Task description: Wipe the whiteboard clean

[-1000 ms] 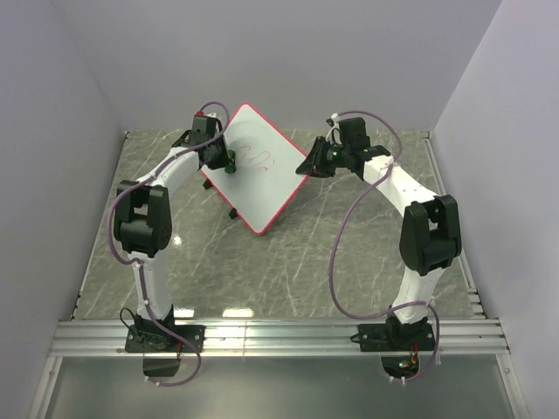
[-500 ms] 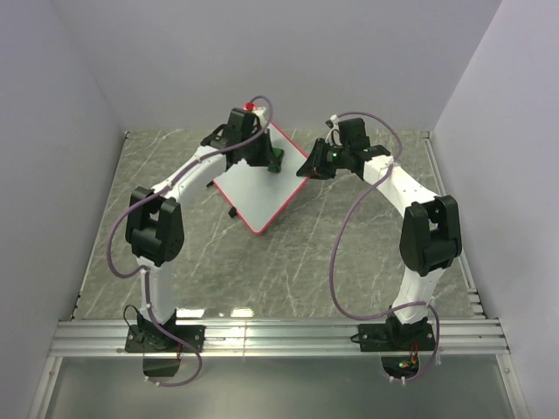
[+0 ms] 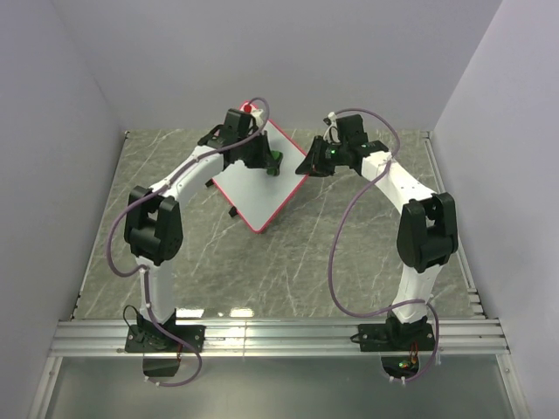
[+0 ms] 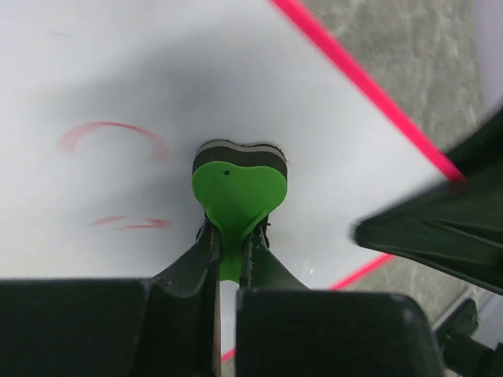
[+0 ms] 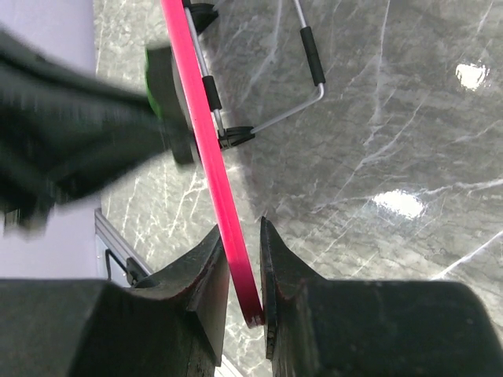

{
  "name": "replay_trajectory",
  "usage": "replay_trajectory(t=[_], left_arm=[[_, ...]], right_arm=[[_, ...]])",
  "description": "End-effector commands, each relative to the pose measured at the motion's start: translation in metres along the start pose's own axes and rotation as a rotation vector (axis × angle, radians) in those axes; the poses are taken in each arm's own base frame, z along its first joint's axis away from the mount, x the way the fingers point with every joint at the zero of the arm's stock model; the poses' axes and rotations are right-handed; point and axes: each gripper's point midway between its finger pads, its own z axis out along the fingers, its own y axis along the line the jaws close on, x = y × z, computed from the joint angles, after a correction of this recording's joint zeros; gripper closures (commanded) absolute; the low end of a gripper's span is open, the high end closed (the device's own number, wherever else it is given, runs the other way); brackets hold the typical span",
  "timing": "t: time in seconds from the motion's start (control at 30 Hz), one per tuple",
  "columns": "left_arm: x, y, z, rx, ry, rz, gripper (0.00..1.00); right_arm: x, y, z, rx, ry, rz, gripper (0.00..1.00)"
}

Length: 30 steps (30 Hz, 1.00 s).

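The whiteboard (image 3: 258,196), white with a red-pink rim, stands tilted on its wire stand at the back middle of the table. My left gripper (image 3: 266,159) is shut on a green heart-shaped eraser (image 4: 238,188) and presses it flat against the board's face (image 4: 157,63) near its upper right edge. Faint red strokes (image 4: 110,129) remain left of the eraser. My right gripper (image 3: 307,168) is shut on the board's right corner; in the right wrist view the red rim (image 5: 206,133) runs between its fingers (image 5: 200,267).
The board's wire stand (image 5: 291,94) with black feet rests on the grey marble table (image 3: 349,253). The left arm shows as a dark blur (image 5: 71,110) beside the rim. Grey walls close in the back and both sides.
My left gripper has swept the eraser from the board's left edge across to its upper right. The scribble in the board's middle is partly wiped. The right gripper has kept its hold.
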Motion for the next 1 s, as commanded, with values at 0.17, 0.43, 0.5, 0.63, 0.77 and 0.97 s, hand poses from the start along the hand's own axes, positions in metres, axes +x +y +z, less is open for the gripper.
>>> replay_trajectory(t=[0.17, 0.43, 0.5, 0.63, 0.77, 0.97], left_arm=[[0.012, 0.132, 0.011, -0.282, 0.039, -0.123, 1.0], [0.001, 0.134, 0.007, -0.285, 0.016, -0.117, 1.0], [-0.005, 0.125, 0.006, -0.26, 0.016, -0.119, 1.0], [-0.022, 0.09, 0.0, -0.175, -0.01, -0.09, 1.0], [-0.029, 0.024, 0.006, -0.091, -0.01, 0.027, 1.0], [-0.026, -0.029, 0.018, -0.03, 0.009, 0.099, 1.0]], right_arm=[[0.002, 0.013, 0.001, 0.017, 0.014, -0.035, 1.0], [0.006, 0.011, 0.003, 0.017, 0.031, -0.028, 1.0], [0.005, 0.013, 0.004, 0.012, 0.032, -0.03, 1.0], [0.01, 0.018, 0.007, 0.016, 0.049, -0.046, 1.0], [0.015, 0.019, 0.013, 0.021, 0.066, -0.06, 1.0], [0.021, 0.02, 0.017, 0.028, 0.083, -0.073, 1.0]])
